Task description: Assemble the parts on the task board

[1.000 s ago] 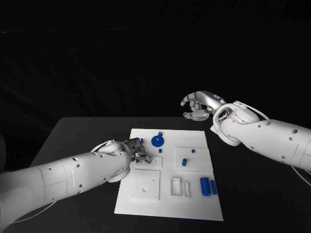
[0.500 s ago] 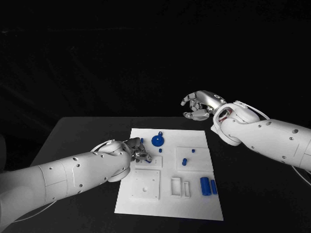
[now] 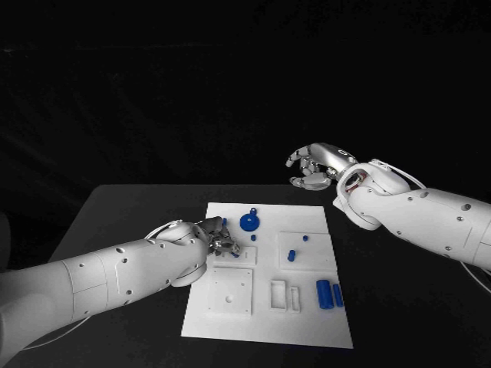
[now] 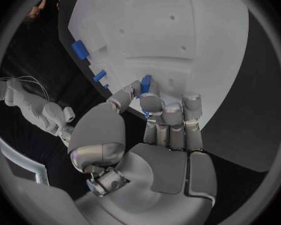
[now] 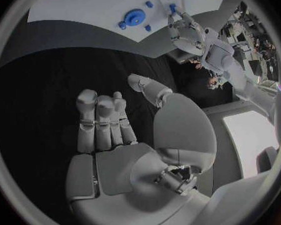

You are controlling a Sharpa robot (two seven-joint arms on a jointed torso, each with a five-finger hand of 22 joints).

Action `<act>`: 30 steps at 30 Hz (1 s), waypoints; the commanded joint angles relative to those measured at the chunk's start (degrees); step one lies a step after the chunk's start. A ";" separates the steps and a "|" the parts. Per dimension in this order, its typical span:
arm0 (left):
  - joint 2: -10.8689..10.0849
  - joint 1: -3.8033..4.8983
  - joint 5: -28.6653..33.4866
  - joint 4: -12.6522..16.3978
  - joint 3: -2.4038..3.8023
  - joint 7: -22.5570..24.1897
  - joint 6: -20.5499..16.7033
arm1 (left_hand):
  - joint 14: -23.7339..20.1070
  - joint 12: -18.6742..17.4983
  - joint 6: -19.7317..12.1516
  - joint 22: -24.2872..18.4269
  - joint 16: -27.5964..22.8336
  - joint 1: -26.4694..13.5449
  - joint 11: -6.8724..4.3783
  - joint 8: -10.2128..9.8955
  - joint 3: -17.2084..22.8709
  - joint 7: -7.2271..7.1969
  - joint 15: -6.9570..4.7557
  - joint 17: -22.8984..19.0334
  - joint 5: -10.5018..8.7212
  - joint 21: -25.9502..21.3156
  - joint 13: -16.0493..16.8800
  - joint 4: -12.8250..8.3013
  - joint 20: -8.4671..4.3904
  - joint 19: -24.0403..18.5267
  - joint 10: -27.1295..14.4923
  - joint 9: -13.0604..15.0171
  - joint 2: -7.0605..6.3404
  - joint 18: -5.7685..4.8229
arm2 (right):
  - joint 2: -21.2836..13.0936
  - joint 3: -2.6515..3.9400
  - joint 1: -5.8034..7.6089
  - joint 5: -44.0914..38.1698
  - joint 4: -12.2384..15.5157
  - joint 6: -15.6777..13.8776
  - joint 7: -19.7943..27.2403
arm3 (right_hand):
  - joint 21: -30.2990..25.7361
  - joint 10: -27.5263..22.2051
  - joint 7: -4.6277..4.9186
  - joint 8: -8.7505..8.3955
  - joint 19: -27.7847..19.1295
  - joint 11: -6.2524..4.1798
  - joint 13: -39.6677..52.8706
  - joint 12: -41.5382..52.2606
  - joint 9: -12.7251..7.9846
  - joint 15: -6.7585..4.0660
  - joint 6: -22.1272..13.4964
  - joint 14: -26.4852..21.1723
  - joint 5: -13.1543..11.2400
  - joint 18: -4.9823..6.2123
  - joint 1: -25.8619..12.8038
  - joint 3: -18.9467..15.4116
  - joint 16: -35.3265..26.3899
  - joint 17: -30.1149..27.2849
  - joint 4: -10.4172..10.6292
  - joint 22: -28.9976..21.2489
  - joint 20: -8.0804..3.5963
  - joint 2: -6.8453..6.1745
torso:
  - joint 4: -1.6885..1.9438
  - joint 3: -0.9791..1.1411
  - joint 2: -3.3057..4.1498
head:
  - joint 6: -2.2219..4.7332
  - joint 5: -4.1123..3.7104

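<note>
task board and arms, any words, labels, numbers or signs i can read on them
None can be read.
The task board is plain white, with no print showing.
The blue parts, such as the gear, carry no marks.
The white arms and both hands, left hand and right hand, show no lettering.

White task board flat mid-table, blue parts scattered upon it, round gear near far edge

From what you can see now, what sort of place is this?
Probably a robot test bench in a lab: a white task board with small blue parts lies on a black table under dark backdrop, and the left hand works at the board.
</note>
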 commanded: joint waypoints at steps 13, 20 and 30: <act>0.45 -0.20 -0.57 -0.18 -0.10 -0.11 2.49 | 3.74 1.57 8.59 0.63 0.80 1.72 -1.39 6.75 0.15 -3.06 -2.72 0.31 2.22 0.36 0.04 -0.06 -6.91 0.65 0.41 4.40 3.14 -0.04 | 0.14 0.03 0.03 -0.01 -0.06 0.72 0.16 | -0.38 -0.32 0.77 0.20 0.31 -0.01 -0.15 0.22 -0.05 0.35 0.47 0.04 0.72 5.61 -0.08 -0.17 -0.38 -0.09 0.33 0.87 0.10 -0.55 | 0.00 -0.01 -0.01 | -0.06 0.00; 0.61 -0.20 -0.92 -0.13 -0.10 -0.13 3.37 | 3.83 2.09 8.43 0.72 0.95 1.56 -1.48 7.53 0.34 -3.15 -2.68 0.38 5.78 0.39 -0.12 -0.66 -6.87 0.73 0.30 4.39 3.58 -0.01 | 0.22 0.03 0.02 -0.01 -0.13 0.90 0.13 | -0.38 -0.32 0.76 0.21 0.30 -0.01 -0.17 0.24 -0.06 0.34 0.48 0.04 0.90 5.61 -0.10 -0.17 -0.38 -0.09 0.33 0.88 0.10 -0.55 | 0.04 -0.02 -0.01 | -0.14 -0.03; 0.44 -0.19 -1.43 -0.16 -0.11 -0.38 3.37 | 4.12 3.01 8.40 0.77 1.03 0.58 -1.79 8.75 0.51 -3.40 -2.42 0.38 11.54 0.44 -0.29 -1.42 -6.79 0.94 0.18 4.21 4.72 -0.01 | 0.29 0.03 0.02 -0.01 -0.26 0.96 0.13 | -0.39 -0.33 0.76 0.22 0.30 -0.02 -0.19 0.25 -0.06 0.34 0.50 0.03 1.00 5.61 -0.11 -0.18 -0.38 -0.08 0.33 0.89 0.11 -0.54 | -0.01 -0.03 -0.02 | -0.18 0.03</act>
